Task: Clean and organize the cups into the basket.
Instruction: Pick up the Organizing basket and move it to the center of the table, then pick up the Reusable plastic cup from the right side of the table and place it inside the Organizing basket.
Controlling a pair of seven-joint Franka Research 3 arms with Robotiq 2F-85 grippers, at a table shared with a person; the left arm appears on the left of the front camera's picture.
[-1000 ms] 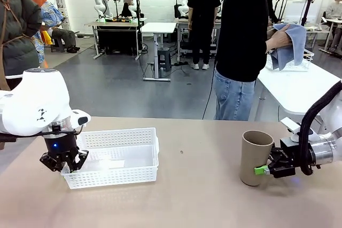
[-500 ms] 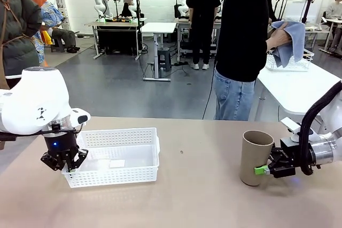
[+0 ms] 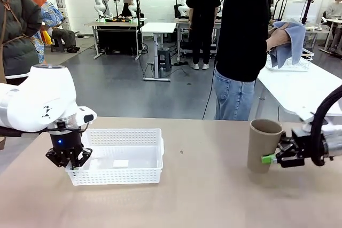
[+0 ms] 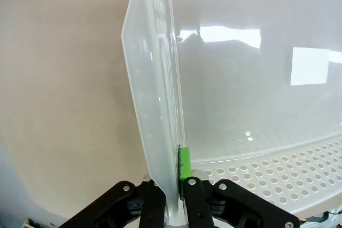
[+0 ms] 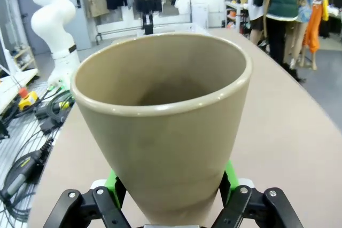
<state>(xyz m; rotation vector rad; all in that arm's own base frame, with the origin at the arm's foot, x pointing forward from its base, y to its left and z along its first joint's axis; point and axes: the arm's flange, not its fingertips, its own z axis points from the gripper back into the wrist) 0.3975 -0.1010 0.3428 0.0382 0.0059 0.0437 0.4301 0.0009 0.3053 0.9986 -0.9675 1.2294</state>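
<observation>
The left pincer is clamped on a wall of the basket at nine o'clock on the tabletop; the right pincer grips the cup near its base at three o'clock. Lift it off the table, slightly toward three o'clock, with the basket pulled toward the middle.

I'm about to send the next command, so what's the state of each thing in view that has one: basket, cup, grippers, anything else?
basket: upright, no cups in it, left wall pinched.
cup: upright, open end up, gripped near its base.
left gripper: shut on the basket's wall.
right gripper: closed around the cup.
cloth: bunched up, held by the person.
</observation>
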